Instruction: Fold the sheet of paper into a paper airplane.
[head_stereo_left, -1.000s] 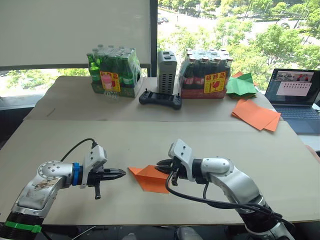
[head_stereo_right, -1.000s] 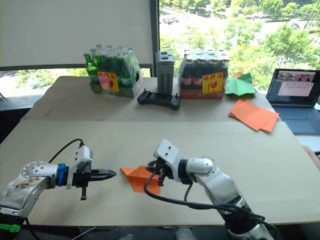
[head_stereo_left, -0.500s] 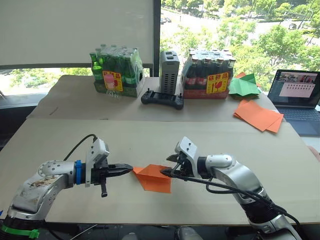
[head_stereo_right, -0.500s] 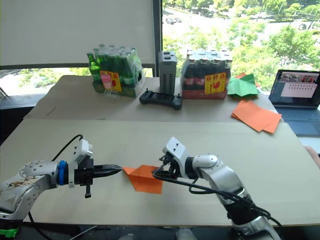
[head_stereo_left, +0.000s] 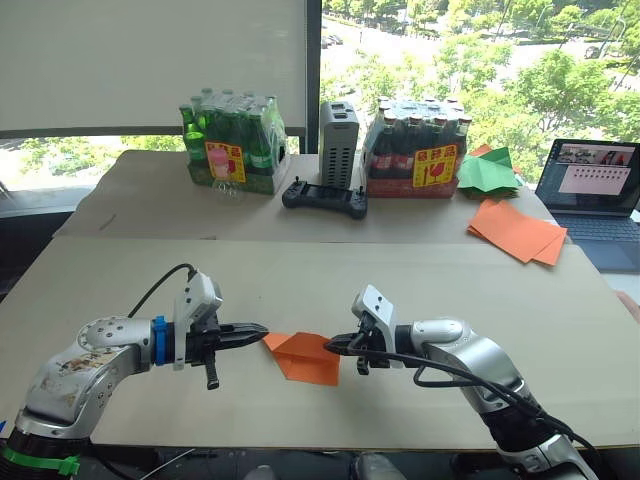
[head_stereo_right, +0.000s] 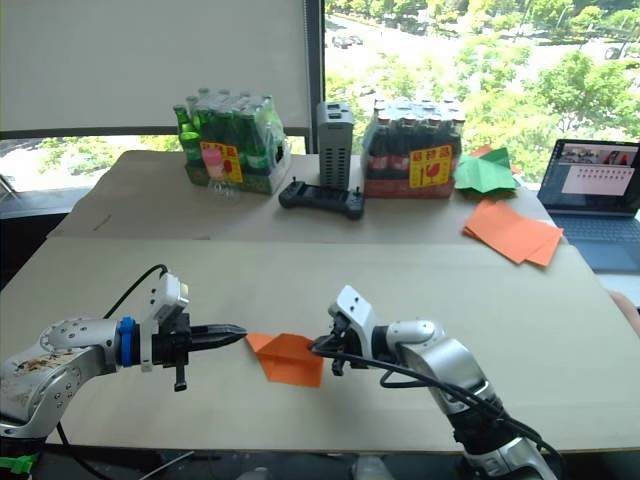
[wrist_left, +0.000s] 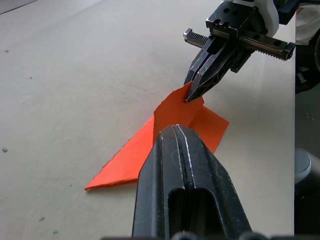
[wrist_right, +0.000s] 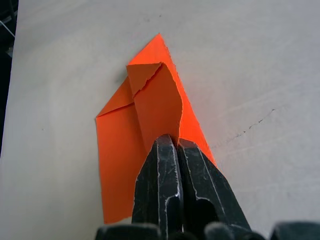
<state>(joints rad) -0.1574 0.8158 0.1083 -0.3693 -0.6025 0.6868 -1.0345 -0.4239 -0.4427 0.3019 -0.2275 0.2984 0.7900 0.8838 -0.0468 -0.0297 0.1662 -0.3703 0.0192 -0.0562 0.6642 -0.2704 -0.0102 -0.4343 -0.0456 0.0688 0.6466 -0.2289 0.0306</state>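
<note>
Right gripper (wrist_right: 177, 145) hides the pinched flap edge of the creased orange sheet of paper (head_stereo_left: 305, 354); left gripper (head_stereo_left: 262, 328) closed, empty.

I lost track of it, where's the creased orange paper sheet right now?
In the head views, the creased orange paper sheet lies on the near table, centred between the left gripper and right gripper.

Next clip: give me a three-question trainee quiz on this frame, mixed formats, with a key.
1. True or false: the right gripper is shut on the sheet of paper.
2. The left gripper is: A) shut, tips at the paper's pointed end; B) wide open above the laptop.
3. What colour is the folded paper shape beside the stack of flat sheets?

Key: 1 true; 2 A; 3 green.
</note>
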